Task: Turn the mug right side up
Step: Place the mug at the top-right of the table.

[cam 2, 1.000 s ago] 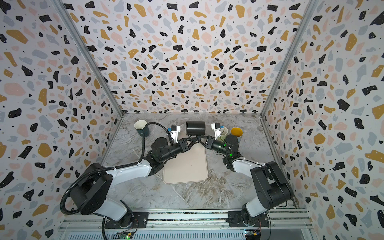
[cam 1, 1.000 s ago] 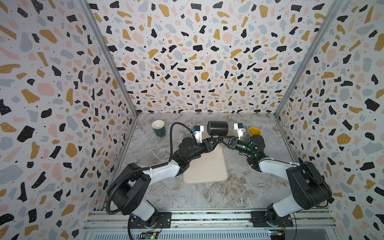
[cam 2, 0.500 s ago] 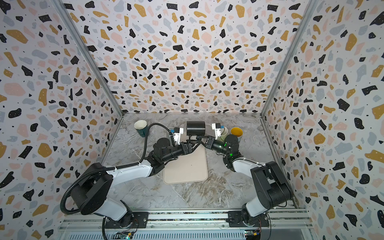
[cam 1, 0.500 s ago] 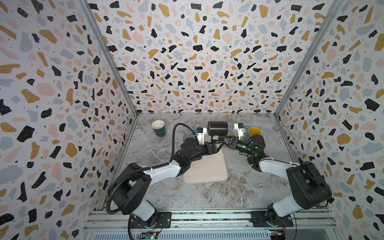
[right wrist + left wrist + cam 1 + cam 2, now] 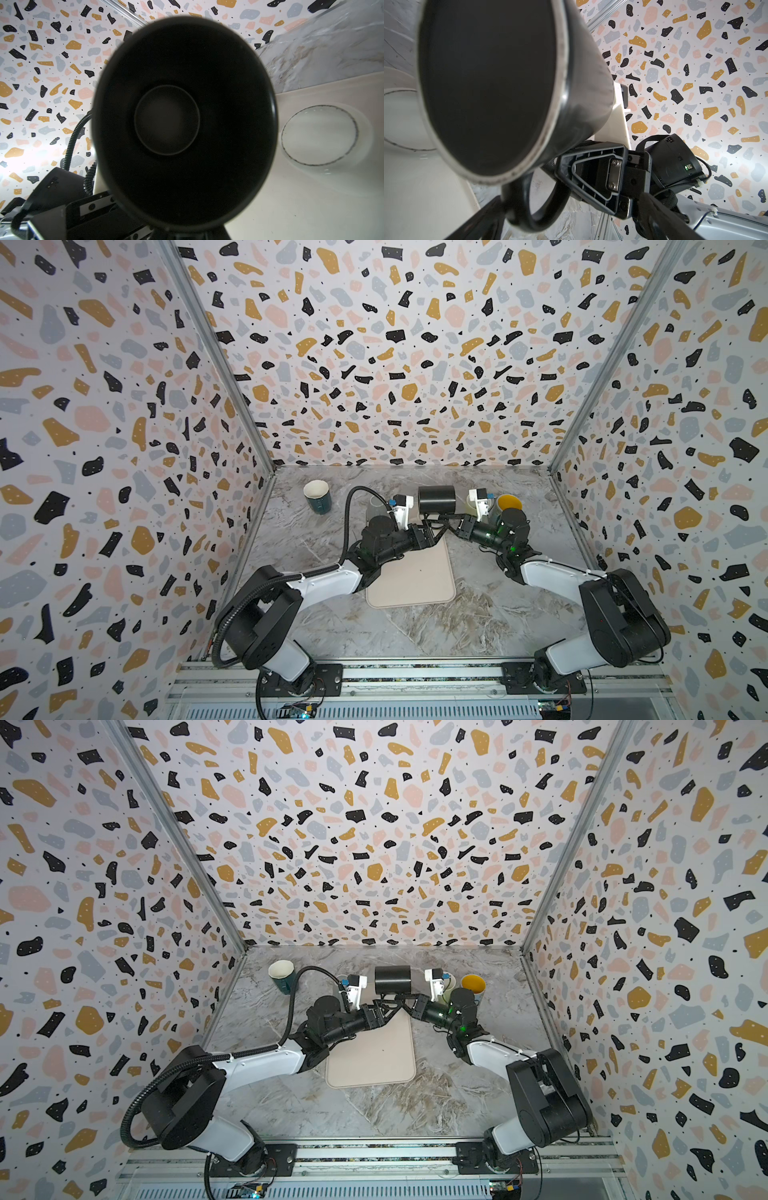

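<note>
The black mug [image 5: 436,498] [image 5: 392,978] hangs on its side above the far end of the beige mat [image 5: 411,576]. Its base [image 5: 488,83] faces the left wrist camera. Its dark inside [image 5: 182,116] faces the right wrist camera. My right gripper [image 5: 444,516] [image 5: 400,997] is shut on the mug's handle; in the right wrist view the mug hides its jaws. My left gripper [image 5: 432,527] [image 5: 571,226] is open just below the mug. Its fingers stand apart on either side of the handle [image 5: 537,203] without gripping it.
A teal cup [image 5: 318,497] stands upright at the back left. A yellow-lined cup [image 5: 509,504] and a pale cup [image 5: 449,982] stand at the back right, behind the right wrist. A faint round ring [image 5: 320,135] shows on the mat.
My left gripper has opened and let go of the mug, drawing back a little. The right gripper still holds the mug on its side in the same place.
</note>
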Controlling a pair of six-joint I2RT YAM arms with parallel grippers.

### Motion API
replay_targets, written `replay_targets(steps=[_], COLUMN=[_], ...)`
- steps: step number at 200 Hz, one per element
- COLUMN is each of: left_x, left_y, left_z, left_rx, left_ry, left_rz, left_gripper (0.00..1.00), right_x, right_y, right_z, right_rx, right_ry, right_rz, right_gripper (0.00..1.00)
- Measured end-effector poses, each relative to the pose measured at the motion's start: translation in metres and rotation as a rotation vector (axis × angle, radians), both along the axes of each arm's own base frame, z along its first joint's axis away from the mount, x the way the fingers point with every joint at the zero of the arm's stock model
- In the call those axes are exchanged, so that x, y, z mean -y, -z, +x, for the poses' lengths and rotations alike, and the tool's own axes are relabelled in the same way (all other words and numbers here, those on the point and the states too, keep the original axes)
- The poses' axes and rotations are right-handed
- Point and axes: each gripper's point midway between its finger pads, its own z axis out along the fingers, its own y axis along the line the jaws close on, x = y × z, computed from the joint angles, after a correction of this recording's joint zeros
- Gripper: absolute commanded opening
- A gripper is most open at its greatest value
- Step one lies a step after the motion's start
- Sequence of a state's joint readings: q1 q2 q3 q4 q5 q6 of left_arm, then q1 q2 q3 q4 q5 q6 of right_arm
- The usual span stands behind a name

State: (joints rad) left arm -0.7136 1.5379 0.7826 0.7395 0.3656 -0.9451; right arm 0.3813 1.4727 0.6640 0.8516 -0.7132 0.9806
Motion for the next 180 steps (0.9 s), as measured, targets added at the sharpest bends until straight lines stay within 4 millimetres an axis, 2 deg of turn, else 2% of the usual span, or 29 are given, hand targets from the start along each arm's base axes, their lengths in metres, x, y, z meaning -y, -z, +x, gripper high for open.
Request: replay_targets(steps=[61,129,152,180], left_x=[-0.002,-0.006,-0.008,-0.010], left_y=[-0.004,-0.008,-0.006,-0.015], left_z=[-0.001,-0.004,-0.006,-0.008], left_rx=[0.005,0.014,0.014,0.037], left_ry=[-0.004,-0.007,-0.008,-0.011], left_rz=[-0.001,0.004,0.011,0.002], left_gripper=[1.00,1.00,1.00,1.00], right_x=[0.004,0.010,0.012,0.015], right_y=[0.012,0.009,0.015,0.025], right_z=[0.002,-0.001,0.000,0.001], right_rx=[-0.014,0.023,0.008,-0.021], right_ry=[0.026,0.052,0.067,0.082], right_rz=[-0.055,-0.105,-0.130,-0.159], right_gripper=[0.00,0.00,0.00,0.00])
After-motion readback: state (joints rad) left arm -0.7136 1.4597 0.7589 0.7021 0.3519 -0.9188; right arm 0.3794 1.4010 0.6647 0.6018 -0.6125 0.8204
